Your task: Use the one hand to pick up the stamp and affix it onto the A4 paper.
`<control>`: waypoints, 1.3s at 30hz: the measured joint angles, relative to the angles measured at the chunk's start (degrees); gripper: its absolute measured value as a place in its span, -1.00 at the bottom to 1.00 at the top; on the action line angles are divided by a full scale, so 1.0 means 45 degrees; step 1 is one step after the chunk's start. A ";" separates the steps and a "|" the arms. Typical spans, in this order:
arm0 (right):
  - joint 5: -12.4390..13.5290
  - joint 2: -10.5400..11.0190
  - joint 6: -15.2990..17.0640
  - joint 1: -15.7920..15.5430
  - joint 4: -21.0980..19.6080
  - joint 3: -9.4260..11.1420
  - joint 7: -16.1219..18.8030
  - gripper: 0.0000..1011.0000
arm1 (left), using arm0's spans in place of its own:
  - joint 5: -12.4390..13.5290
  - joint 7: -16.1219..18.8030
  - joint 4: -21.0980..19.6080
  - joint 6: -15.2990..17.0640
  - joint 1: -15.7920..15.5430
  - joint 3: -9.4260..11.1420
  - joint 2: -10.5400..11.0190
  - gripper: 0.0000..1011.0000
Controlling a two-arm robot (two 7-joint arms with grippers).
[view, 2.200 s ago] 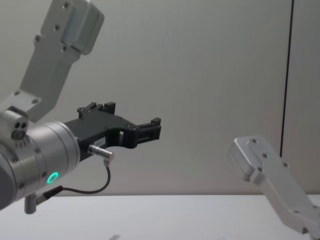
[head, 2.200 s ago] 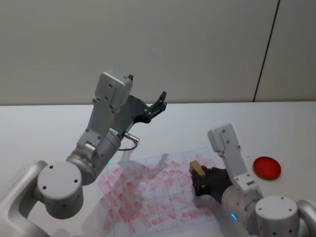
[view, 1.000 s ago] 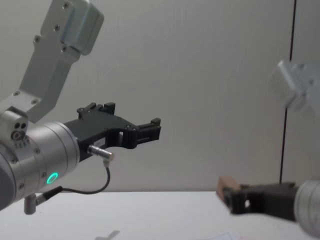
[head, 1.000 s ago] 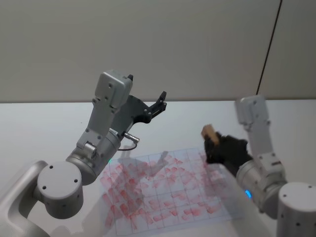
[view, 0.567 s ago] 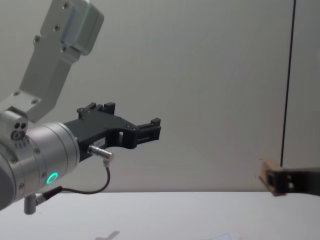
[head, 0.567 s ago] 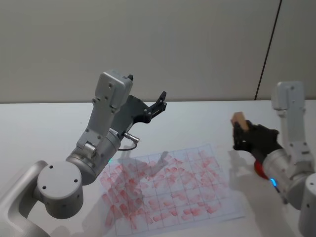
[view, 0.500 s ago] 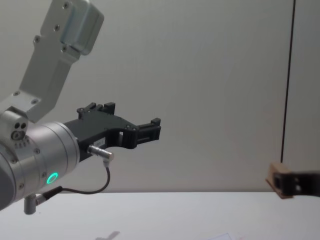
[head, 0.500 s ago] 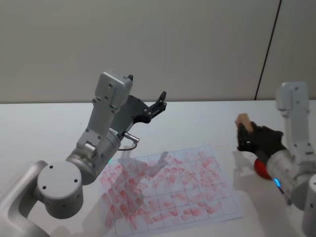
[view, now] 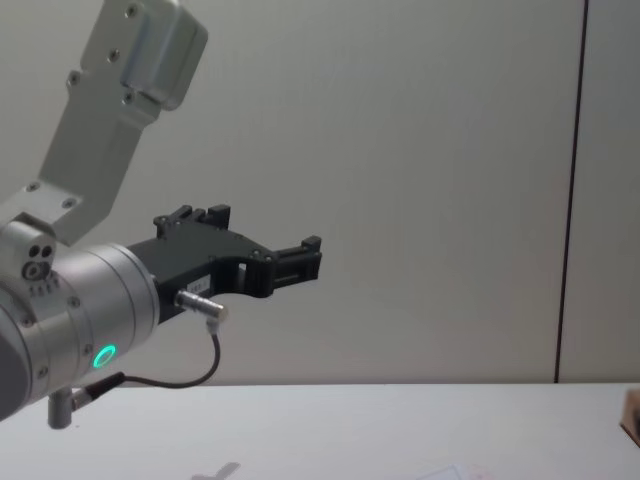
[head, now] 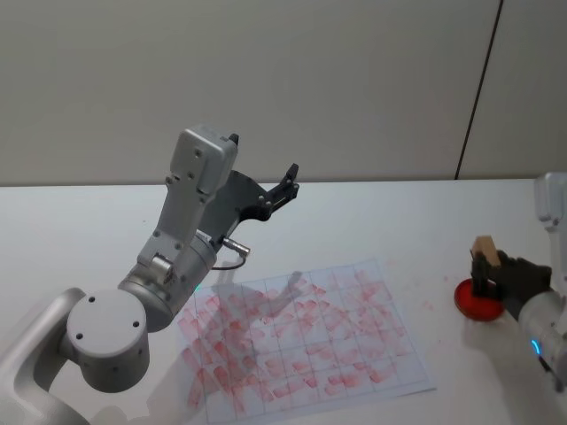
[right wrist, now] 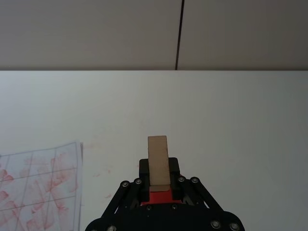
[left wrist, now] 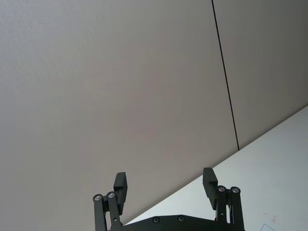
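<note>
My right gripper (head: 484, 268) is shut on the stamp (head: 484, 247), a small upright wooden block, and holds it in the air above a round red ink pad (head: 469, 305) at the table's right side. In the right wrist view the stamp (right wrist: 158, 165) stands between the black fingers (right wrist: 144, 168), with the red ink pad (right wrist: 159, 196) showing underneath. The A4 paper (head: 301, 341) lies flat in the middle of the table, left of the pad, with a grid covered in red stamp marks. My left gripper (head: 288, 182) hangs open, raised high over the table's back left.
The raised left arm (head: 190, 230), with its green ring (view: 103, 355) and cable, rises above the paper's left part. The paper's corner (right wrist: 43, 190) shows apart from the stamp. A wall with a dark vertical seam (head: 477, 88) stands behind the white table (head: 390, 221).
My right gripper lifted the stamp off the paper, carried it right and is lowering it toward the red ink pad. The left arm has stayed still.
</note>
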 joint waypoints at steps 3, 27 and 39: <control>0.0036 0.0045 0.0083 -0.0055 0.0100 0.0096 -0.0066 -0.57 | 0.0000 0.0000 0.0000 0.0000 0.0000 0.0000 0.0000 0.98; -0.0376 -0.0049 -0.0021 0.0160 0.1295 0.0250 0.0455 -0.57 | 0.0000 0.0001 0.0001 -0.0001 0.0000 0.0000 0.0000 0.98; -0.0574 -0.0143 -0.0455 0.0265 0.1664 0.0239 0.0801 0.07 | 0.0000 0.0000 0.0000 0.0000 0.0000 0.0000 0.0000 0.98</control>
